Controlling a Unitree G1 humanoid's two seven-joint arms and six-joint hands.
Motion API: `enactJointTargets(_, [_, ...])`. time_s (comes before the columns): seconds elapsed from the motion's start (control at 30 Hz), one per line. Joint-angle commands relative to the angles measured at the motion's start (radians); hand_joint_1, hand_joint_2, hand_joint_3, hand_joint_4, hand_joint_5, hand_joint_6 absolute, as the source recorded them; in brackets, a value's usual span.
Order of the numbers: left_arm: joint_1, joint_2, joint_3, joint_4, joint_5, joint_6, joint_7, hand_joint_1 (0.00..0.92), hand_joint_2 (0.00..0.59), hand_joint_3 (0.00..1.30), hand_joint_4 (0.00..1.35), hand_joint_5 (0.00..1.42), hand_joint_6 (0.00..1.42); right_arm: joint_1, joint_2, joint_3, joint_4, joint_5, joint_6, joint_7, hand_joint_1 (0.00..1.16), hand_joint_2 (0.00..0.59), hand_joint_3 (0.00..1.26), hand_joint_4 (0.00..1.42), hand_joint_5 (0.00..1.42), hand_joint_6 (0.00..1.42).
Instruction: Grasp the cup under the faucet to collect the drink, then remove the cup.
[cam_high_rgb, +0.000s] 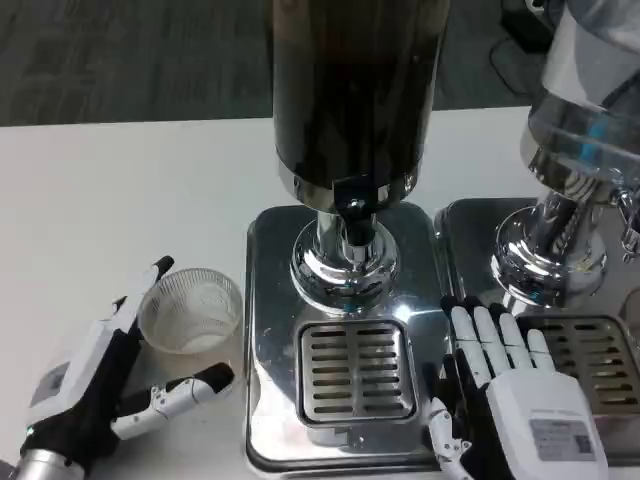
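Head view, looking down over the white counter (120, 190): the landmark here is the dark drink dispenser (352, 90), standing on a shiny steel base (275, 330) with a slotted drip grate (357, 368) in front of its column and a black faucet (352, 212) hanging above that. The clear plastic cup (192, 310) sits upright on the counter just left of the dispenser's base, not under the faucet, and looks empty. The left hand (110, 375) lies around the cup's near side, fingers spread: one black-tipped finger reaches up along the cup's left edge, another stretches below it toward the base, and I can't tell whether either touches the cup; it has hold of nothing. The right hand (505, 385) rests flat, back up, fingers straight and close together, on the right edge of the dispenser's base beside the grate, holding nothing. Each hand carries a small grey label on its white back, the print too fine to read. A second, clear-bodied dispenser (580, 130) stands just right of the dark one.
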Motion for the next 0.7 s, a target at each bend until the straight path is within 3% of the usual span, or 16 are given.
enactJointTargets(0.03, [-0.031, -0.03, -0.003, 0.036, -0.01, -0.047, 0.032, 0.218, 0.025, 0.0, 0.0, 0.15, 0.07, 0.005, -0.008, -0.001, -0.023, 0.007, 0.011, 0.004, 0.0, 0.565, 0.03, 0.0, 0.0, 0.0])
enactJointTargets(0.5, [-0.07, -0.059, -0.01, 0.088, 0.001, -0.079, 0.082, 0.438, 0.091, 0.0, 0.0, 0.29, 0.19, 0.037, -0.007, 0.0, -0.048, 0.012, 0.019, 0.003, 0.0, 0.551, 0.06, 0.0, 0.0, 0.0])
enactJointTargets(0.7, [-0.07, -0.057, -0.015, 0.085, 0.022, -0.083, 0.134, 0.531, 0.11, 0.04, 0.11, 0.39, 0.29, 0.035, -0.005, 0.0, -0.049, 0.017, 0.02, 0.008, 0.0, 0.55, 0.06, 0.0, 0.0, 0.0])
